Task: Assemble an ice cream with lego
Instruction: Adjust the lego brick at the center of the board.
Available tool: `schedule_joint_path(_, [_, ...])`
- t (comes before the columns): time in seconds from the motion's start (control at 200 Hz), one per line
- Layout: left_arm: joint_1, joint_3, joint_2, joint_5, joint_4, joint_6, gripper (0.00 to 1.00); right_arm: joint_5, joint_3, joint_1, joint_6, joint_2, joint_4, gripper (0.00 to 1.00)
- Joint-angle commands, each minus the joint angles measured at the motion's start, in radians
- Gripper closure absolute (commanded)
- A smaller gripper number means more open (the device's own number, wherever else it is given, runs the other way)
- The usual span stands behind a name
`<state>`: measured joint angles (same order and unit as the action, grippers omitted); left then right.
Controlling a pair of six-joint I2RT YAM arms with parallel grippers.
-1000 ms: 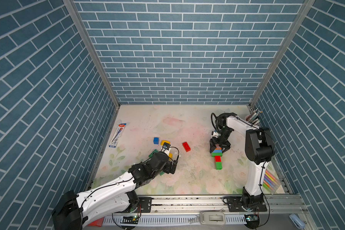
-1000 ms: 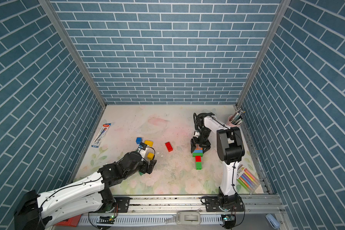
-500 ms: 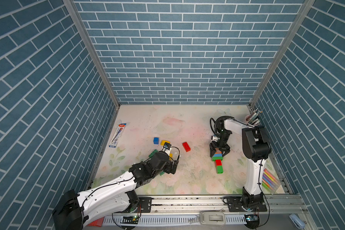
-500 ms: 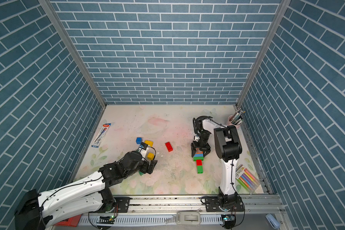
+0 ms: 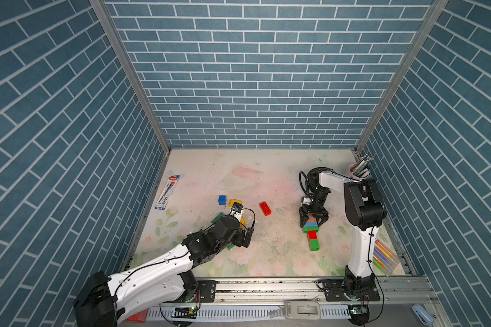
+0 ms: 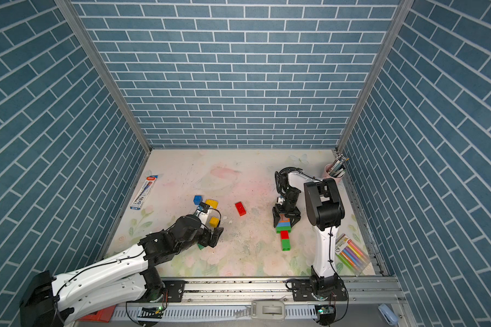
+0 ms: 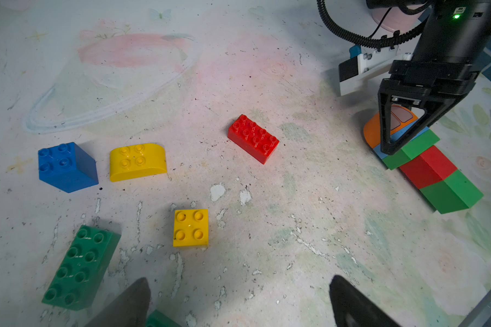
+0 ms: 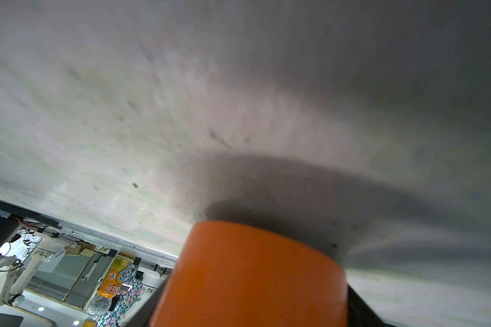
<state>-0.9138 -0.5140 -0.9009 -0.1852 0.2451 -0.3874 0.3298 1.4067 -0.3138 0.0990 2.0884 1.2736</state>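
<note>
On the worn floral-printed surface (image 5: 238, 175), found a joined stack of chunky plastic lego bricks (image 5: 311, 233) lying on its side in both top views. Read from the stem end: small green square brick (image 7: 451, 195), small red square brick (image 7: 431, 170), wider green oblong brick (image 7: 414, 147), light-blue brick (image 7: 379, 151) showing as a full band, and orange round-topped brick (image 7: 370, 133) as the cap. Noted all five touching end to end, no gap visible.

Found the right pincer (image 7: 406, 136) at the cap end of the stack, clenched across the orange round-topped brick, one finger on each flank. Confirmed from the right wrist view, the orange brick filling the gap between the fingers.

Found the left pincer (image 7: 238, 283) well apart from the stack, released wide, holding nothing, hovering low over loose pieces.

Counted loose, all on the side of the stack toward the left arm:
- red oblong studded brick (image 7: 253, 138), nearest to the stack
- yellow round-topped brick (image 7: 138, 161)
- blue square brick (image 7: 65, 167)
- yellow square brick (image 7: 191, 228)
- dark green oblong brick (image 7: 81, 266), farthest from the stack

Saw a further green scrap (image 7: 159, 321) at the edge of the left wrist view, with too little showing to name.

Judged done: cone and first scoop apparently joined, though seating of the cap not verifiable. Judged left: release of the cap, then possibly a second scoop from the yellow round-topped brick. Cannot tell the intended final design.
</note>
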Motion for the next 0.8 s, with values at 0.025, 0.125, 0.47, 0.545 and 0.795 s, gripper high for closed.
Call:
schedule_joint_path(0.025, [0.007,-0.02,0.023,-0.02,0.039,-0.009,0.0,-0.018,-0.029,0.002,-0.039,0.001,-0.051,0.36])
schedule_joint_path(0.125, [0.007,-0.02,0.029,-0.024,0.049,-0.011,0.01,-0.01,-0.03,0.002,-0.04,0.005,-0.06,0.02])
schedule_joint_path(0.47, [0.007,-0.026,0.064,-0.09,0.115,-0.04,0.0,-0.083,-0.063,0.001,-0.003,-0.17,-0.126,0.02])
schedule_joint_path(0.545, [0.007,-0.037,0.053,-0.123,0.148,-0.059,0.01,-0.112,-0.078,-0.001,0.009,-0.255,-0.147,0.02])
schedule_joint_path(0.795, [0.008,-0.136,-0.129,-0.134,0.249,-0.139,0.0,-0.097,-0.192,-0.017,0.101,-0.577,-0.313,0.01])
